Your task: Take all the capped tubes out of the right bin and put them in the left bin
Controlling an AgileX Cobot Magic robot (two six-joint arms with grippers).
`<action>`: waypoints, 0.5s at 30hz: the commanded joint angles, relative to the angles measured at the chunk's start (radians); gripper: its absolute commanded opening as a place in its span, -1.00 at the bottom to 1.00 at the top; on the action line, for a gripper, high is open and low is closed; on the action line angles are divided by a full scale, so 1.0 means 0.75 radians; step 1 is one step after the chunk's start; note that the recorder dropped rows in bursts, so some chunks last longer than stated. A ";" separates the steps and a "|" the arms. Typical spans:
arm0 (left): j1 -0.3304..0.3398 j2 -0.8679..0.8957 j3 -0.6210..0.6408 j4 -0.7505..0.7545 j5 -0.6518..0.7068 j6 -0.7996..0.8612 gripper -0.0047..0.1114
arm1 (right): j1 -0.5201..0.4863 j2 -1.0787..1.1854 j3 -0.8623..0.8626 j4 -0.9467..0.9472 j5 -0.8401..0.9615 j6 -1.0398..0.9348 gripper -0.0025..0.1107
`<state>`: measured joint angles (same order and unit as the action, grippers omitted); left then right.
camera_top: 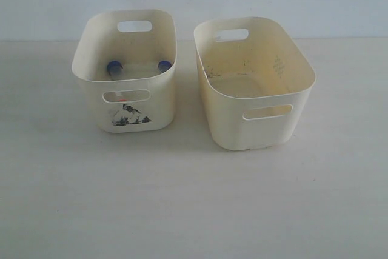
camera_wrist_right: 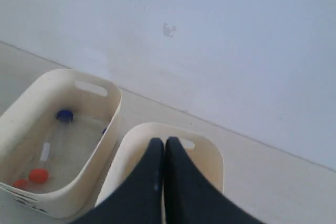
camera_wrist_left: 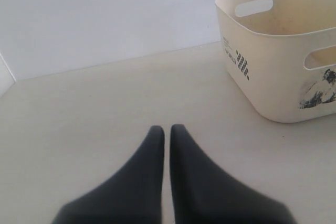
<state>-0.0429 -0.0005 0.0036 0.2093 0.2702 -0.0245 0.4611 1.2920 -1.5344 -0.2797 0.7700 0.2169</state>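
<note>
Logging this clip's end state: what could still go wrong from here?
1. The shut right gripper points at the right bin; a descent could knock it into the left bin close beside it.
2. The capped tubes show only in the left bin, but part of the right bin's floor is hidden by its front wall and the gripper, so a leftover could be missed.

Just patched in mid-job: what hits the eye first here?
Two cream bins stand side by side on the table. The left bin, with the black picture on its front, holds blue-capped tubes and an orange cap, while the right bin shows no tubes. The left pincer and right pincer are both shut and empty.
</note>
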 commanded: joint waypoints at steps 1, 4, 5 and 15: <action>-0.002 0.001 -0.005 -0.005 -0.012 -0.018 -0.84 | -0.077 -0.208 0.279 0.000 -0.290 0.008 -0.96; -0.002 0.001 -0.005 -0.005 -0.012 -0.018 -0.84 | -0.196 -0.342 0.520 0.076 -0.551 0.022 -0.96; -0.002 0.001 -0.005 -0.005 -0.012 -0.018 -0.84 | -0.243 -0.388 0.615 0.117 -0.641 0.022 -0.96; -0.002 0.001 -0.005 -0.005 -0.012 -0.018 -0.84 | -0.577 -0.874 1.681 0.330 -1.443 0.059 -0.96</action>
<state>-0.0429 -0.0005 0.0036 0.2093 0.2702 -0.0245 0.0657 0.7285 -0.4376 -0.0464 -0.1630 0.2492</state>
